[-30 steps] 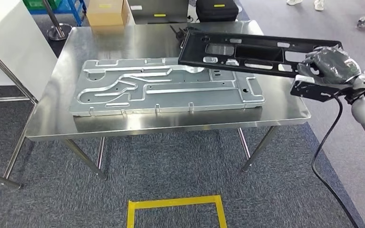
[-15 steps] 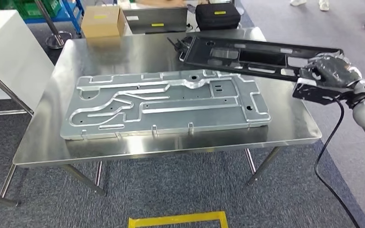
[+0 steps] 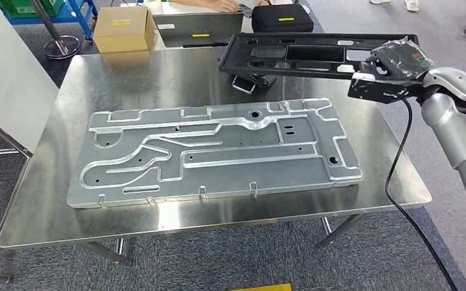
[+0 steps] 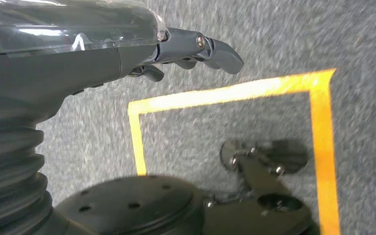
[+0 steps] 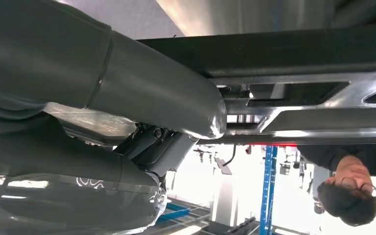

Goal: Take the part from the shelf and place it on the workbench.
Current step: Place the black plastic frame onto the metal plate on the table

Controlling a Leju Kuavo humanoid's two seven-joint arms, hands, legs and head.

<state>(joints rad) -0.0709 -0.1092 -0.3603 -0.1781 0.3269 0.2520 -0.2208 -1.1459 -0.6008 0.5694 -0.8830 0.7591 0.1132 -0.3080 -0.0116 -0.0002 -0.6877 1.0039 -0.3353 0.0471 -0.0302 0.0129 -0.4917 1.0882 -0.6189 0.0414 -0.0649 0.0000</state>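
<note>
So from the head view, the right hand (image 3: 398,59) is clamped on one end of the long black plastic frame (image 3: 303,56), holding it out over the far side of the steel workbench (image 3: 48,176). The frame's other end sits above a small metal bracket (image 3: 247,82) on the bench top; can't tell if it's actually touching down. A big stamped metal panel (image 3: 218,151) lies flat in the middle of the bench, nearer the robot than the frame. Past the far edge there's a cardboard box (image 3: 121,28), a grey case (image 3: 197,28) and a black bag (image 3: 281,18), and a person's hand rests up top behind the case.

Left wrist view: the left hand (image 4: 181,51) hangs over grey carpet with yellow floor tape (image 4: 225,93) making a box outline. Nothing in it, fingers loosely apart.

Right wrist view: super close. The thick grey thumb (image 5: 176,98) presses against the black frame's (image 5: 298,54) edge, cutouts visible along it. A person with glasses (image 5: 352,191) is in the background, next to a blue shelf post (image 5: 268,186).
</note>
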